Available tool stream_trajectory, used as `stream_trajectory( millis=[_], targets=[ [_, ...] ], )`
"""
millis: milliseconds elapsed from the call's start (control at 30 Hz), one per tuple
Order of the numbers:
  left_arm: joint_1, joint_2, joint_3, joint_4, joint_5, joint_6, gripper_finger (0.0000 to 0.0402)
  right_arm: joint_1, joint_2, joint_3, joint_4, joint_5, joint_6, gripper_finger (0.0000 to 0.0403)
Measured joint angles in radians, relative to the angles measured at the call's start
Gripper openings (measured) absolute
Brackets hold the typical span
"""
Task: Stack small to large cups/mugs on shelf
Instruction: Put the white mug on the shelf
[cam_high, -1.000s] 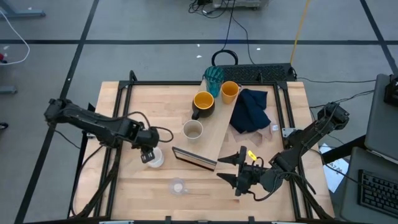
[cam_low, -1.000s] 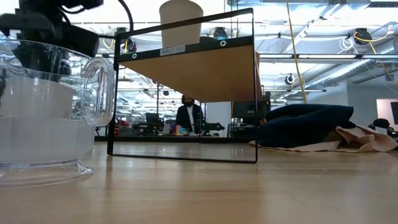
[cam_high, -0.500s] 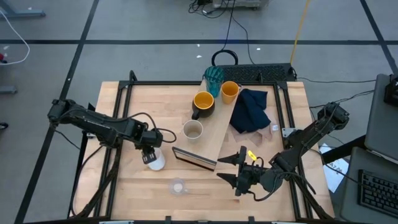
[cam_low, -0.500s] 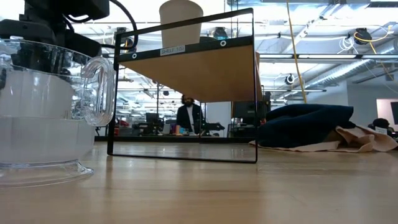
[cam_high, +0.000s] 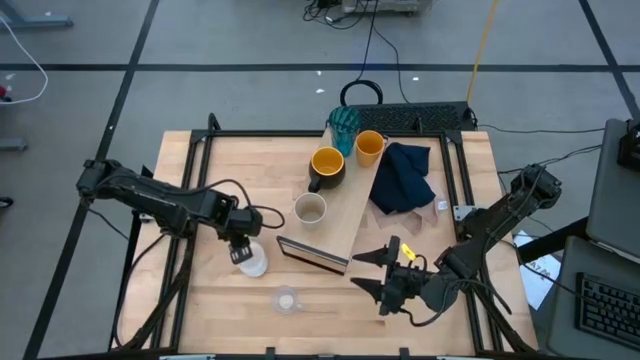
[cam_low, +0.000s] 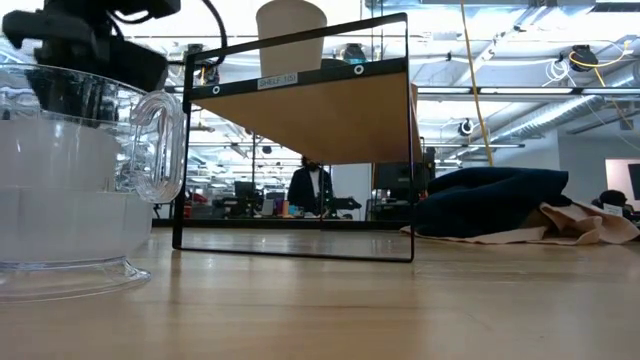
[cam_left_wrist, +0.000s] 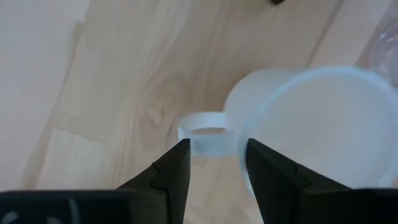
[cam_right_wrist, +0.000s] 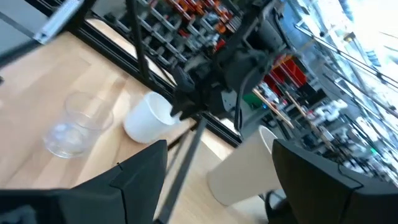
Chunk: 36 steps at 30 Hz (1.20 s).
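Left gripper sits over the white mug on the table's left-centre; in the left wrist view its fingers stand partly apart, straddling the mug's handle, contact not clear. The mug appears empty.

Right gripper hovers, fingers spread wide and holding nothing, just beside the shelf's dark end edge.

The beige cup stands on the shelf near its left edge, interior empty. The dark mug with yellow inside, teal ribbed tumbler and orange cup cluster at the far end. The small clear glass stands alone near the front edge.

A navy cloth lies on the table just right of the shelf. A small label is fixed to the shelf's frame, its writing starting roughly 'SHELF 1', the end too small to read.
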<state>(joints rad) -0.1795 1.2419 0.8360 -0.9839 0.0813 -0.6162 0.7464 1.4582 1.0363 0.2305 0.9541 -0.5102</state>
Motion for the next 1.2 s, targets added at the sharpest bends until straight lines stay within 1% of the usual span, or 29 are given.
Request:
stream_trajectory(
  millis=[33, 167, 400, 533, 667, 867, 967, 1100, 1200],
  targets=[
    [0.000, 0.000, 0.013, -0.008, -0.005, 0.006, 0.0152, 0.001, 0.000, 0.000, 0.000, 0.015, -0.002, 0.0279],
    [0.000, 0.000, 0.044, -0.009, -0.021, 0.014, 0.0152, 0.003, 0.000, 0.000, -0.001, 0.018, -0.003, 0.0279],
    [0.000, 0.000, 0.042, -0.009, -0.032, 0.066, 0.0152, 0.005, 0.000, 0.000, -0.004, 0.018, -0.003, 0.0279],
    [0.003, 0.000, 0.042, -0.008, -0.064, 0.126, 0.0152, 0.009, 0.000, 0.000, -0.004, 0.018, -0.006, 0.0279],
    [0.018, 0.000, 0.041, -0.005, -0.035, 0.135, 0.0152, 0.008, 0.000, 0.000, -0.005, 0.018, -0.003, 0.0279],
    [0.013, 0.000, 0.041, -0.005, 0.020, 0.153, 0.0152, 0.008, 0.000, 0.000, -0.006, 0.018, -0.003, 0.0279],
    [0.000, 0.000, 0.041, 0.000, 0.019, 0.190, 0.0152, 0.008, 0.000, 0.000, -0.006, 0.018, -0.003, 0.0279],
    [-0.006, 0.000, 0.041, 0.014, -0.012, 0.245, 0.0152, 0.008, 0.000, 0.000, -0.006, 0.018, -0.003, 0.0279],
    [-0.002, 0.000, 0.041, 0.027, -0.026, 0.258, 0.0152, 0.008, 0.000, 0.000, -0.007, 0.018, -0.003, 0.0279]
  ],
)
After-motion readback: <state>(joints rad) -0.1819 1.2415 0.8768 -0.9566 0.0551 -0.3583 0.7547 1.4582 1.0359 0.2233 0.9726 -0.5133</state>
